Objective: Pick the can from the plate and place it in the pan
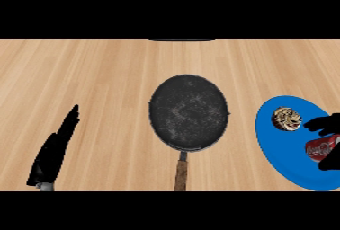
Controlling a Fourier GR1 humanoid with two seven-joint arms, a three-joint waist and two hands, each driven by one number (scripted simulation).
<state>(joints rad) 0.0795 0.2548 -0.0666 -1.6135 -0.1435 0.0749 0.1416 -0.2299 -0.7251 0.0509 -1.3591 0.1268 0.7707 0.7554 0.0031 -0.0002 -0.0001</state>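
While my right hand (325, 130) reaches over the red can (319, 148) lying on the blue plate (279, 148), I see the pan (189, 112) lies leftward — left hand (56, 148) rests open.

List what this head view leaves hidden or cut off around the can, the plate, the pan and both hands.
- Can: only part of its red side shows; the right hand covers the rest.
- Right hand: cut off by the view's right edge; palm and forearm unseen.
- Blue plate: its right rim runs past the right edge.
- Pan: its handle's end is cut off at the bottom.
- Left hand: seen edge-on; its palm side is hidden.
- Round item on the plate: too small to identify.
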